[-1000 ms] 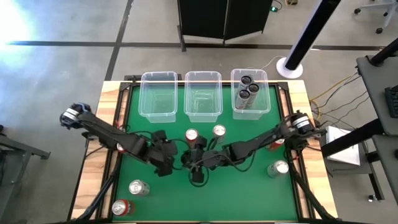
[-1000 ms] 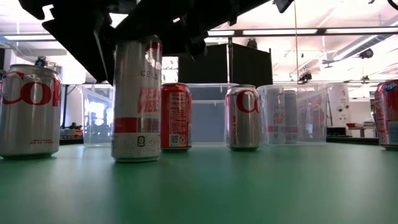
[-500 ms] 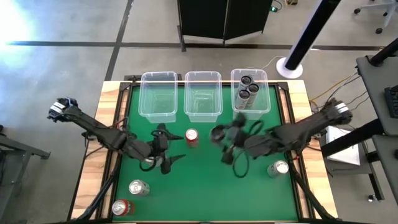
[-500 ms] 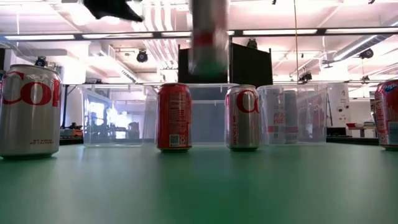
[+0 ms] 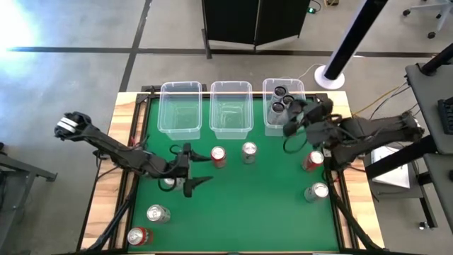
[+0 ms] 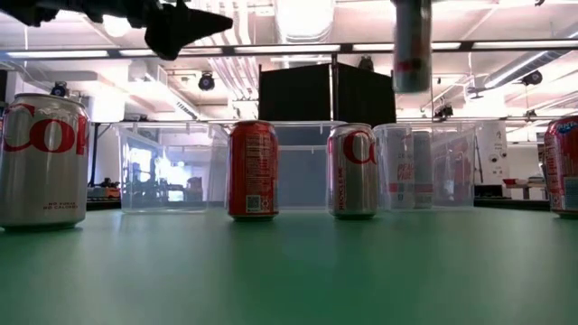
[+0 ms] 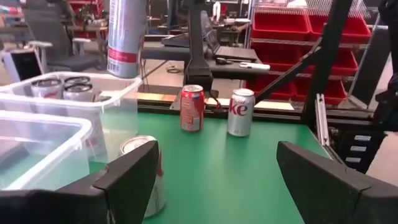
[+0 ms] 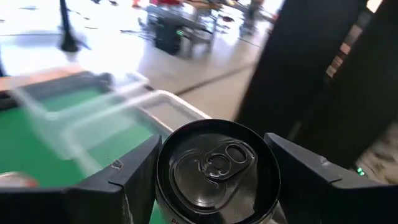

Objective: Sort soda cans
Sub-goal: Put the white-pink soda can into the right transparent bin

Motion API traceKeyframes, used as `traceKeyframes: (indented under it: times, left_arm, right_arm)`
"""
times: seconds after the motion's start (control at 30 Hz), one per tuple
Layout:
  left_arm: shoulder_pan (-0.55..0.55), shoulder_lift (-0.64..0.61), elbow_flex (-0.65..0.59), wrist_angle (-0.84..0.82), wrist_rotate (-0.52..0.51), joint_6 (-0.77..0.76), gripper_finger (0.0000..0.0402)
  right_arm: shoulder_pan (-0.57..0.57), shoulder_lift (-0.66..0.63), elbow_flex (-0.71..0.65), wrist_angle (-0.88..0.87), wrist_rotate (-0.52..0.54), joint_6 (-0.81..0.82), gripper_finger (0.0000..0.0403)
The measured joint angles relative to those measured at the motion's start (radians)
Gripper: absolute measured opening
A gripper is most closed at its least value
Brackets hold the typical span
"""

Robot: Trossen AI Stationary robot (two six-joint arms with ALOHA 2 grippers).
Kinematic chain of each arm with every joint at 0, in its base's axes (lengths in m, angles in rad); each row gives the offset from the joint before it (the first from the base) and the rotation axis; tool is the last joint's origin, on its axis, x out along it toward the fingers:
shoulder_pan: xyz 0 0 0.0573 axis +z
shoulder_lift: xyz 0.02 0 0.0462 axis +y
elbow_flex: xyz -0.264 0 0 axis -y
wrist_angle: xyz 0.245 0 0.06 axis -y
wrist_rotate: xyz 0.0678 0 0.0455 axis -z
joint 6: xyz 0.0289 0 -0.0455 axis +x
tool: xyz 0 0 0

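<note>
The right pincer (image 5: 296, 120) hangs over the near edge of the right-hand clear bin (image 5: 303, 124), clamped on a tall silver-and-red can (image 6: 412, 45) held well above the green counter (image 5: 248, 205). In the right wrist view that can's dark top (image 8: 216, 163) sits between the two fingers, which press on both its sides. The bin below already holds dark-topped cans (image 5: 281, 92) standing upright. The middle bin (image 5: 231, 108) and the left bin (image 5: 180, 106) stand in the same row at the far side of the counter.

The left pincer (image 5: 192, 180) hovers over the left half of the counter, its fingers spread wide apart and holding nothing. Just beside it a can (image 5: 168, 183) stands partly hidden under the arm.

In front of the middle bin a red can (image 5: 219, 156) and a silver can (image 5: 248, 151) stand upright, near each other but apart. A red can (image 5: 313, 161) and a silver can (image 5: 317, 191) stand at the right side. Near the front left corner a silver can (image 5: 158, 213) stands upright, and a red can (image 5: 139, 236) stands at the corner.
</note>
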Motion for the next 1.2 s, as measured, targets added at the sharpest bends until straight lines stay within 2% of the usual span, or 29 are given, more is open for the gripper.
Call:
traceKeyframes:
  times: [0.23, 0.37, 0.53, 0.7, 0.8, 1.03, 1.2]
  left_arm:
    - [0.000, 0.057, 0.001, 0.000, 0.000, -0.059, 0.0311]
    - [0.001, 0.108, 0.009, 0.024, -0.005, -0.060, 0.0311]
    - [0.012, 0.164, 0.063, 0.071, -0.056, -0.020, 0.0311]
    - [0.020, 0.171, 0.159, -0.034, -0.060, -0.002, 0.0311]
    - [0.013, 0.183, 0.190, -0.028, -0.053, -0.007, 0.0311]
    - [0.010, 0.214, 0.207, -0.027, -0.038, 0.001, 0.0311]
    - [0.012, 0.221, 0.196, -0.013, -0.038, 0.000, 0.0311]
  right_arm:
    - [-0.233, -0.144, -0.149, 0.004, -0.024, 0.046, 0.0247]
    - [-0.345, -0.175, -0.211, 0.042, -0.110, 0.058, 0.0247]
    - [-0.444, -0.159, -0.278, 0.152, -0.234, -0.005, 0.0247]
    - [-0.490, -0.139, -0.337, 0.222, -0.268, -0.009, 0.0247]
    - [-0.493, -0.134, -0.374, 0.227, -0.264, 0.012, 0.0247]
    - [-0.494, -0.134, -0.494, 0.319, -0.261, 0.106, 0.0247]
    - [-0.494, -0.126, -0.583, 0.461, -0.260, 0.085, 0.0247]
